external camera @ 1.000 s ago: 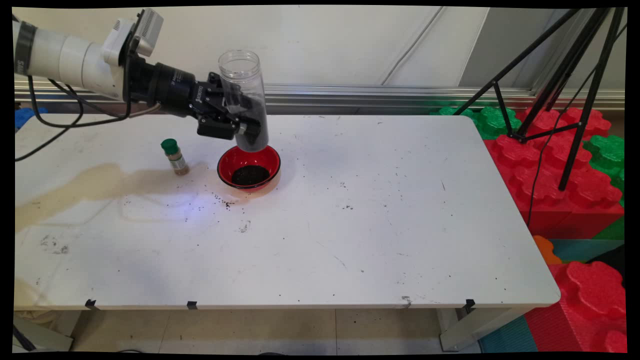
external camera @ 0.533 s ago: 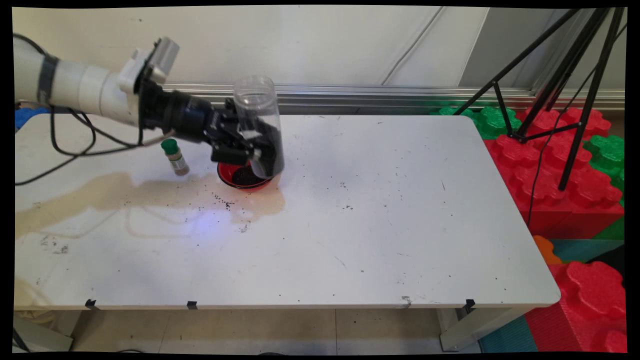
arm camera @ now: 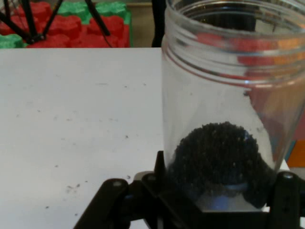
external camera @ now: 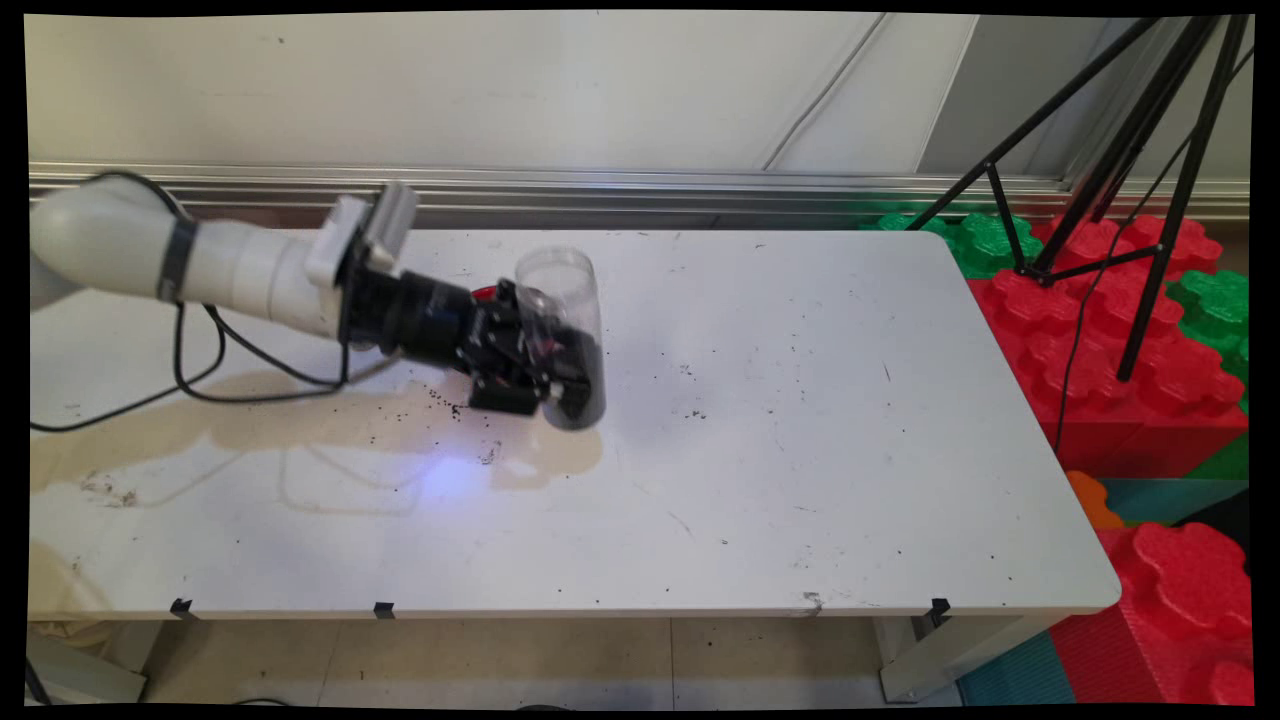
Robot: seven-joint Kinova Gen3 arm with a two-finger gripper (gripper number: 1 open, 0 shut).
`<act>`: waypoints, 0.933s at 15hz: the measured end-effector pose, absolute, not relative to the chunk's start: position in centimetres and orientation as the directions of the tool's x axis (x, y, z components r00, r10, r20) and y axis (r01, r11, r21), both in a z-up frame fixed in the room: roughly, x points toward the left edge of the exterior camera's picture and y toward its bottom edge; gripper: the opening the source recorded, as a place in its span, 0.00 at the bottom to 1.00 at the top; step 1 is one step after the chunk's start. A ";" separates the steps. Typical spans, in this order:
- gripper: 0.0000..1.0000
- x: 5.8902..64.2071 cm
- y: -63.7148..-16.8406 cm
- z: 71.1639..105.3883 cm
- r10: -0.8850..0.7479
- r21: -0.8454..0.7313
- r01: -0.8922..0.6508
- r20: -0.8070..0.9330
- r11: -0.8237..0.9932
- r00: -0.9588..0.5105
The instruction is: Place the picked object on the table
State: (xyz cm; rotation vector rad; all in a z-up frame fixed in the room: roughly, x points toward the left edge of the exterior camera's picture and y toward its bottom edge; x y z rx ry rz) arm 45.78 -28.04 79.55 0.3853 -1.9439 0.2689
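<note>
My gripper (external camera: 545, 365) is shut on a clear plastic jar (external camera: 567, 335) that stands upright, mouth up, with dark grains in its bottom. The jar's base hangs well above the white table (external camera: 760, 440), to the right of centre-left. In the hand view the clear jar (arm camera: 224, 109) fills the right side, the dark grains (arm camera: 217, 160) heaped at its bottom between the gripper (arm camera: 214, 200) linkage. Only a sliver of the red bowl (external camera: 484, 292) shows behind the hand. The arm hides the small green-capped bottle.
Dark crumbs (external camera: 445, 405) lie scattered on the table left of the jar. A black tripod (external camera: 1150, 150) stands over red and green foam blocks (external camera: 1100, 330) off the table's right edge. A wall rail (external camera: 700, 185) runs behind the table.
The gripper has carried the jar down and to the right, away from above the red bowl, nearer the table's front. The arm now covers the bowl and the green-capped bottle.
</note>
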 end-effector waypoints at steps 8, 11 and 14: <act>0.00 42.9 -27.6 74.4 -0.142 -0.007 -0.370 0.916 0.929 -0.376; 0.00 42.3 -27.6 72.7 -0.156 0.002 -0.373 0.910 0.928 -0.383; 0.00 42.0 -27.6 71.3 -0.168 0.009 -0.376 0.904 0.927 -0.393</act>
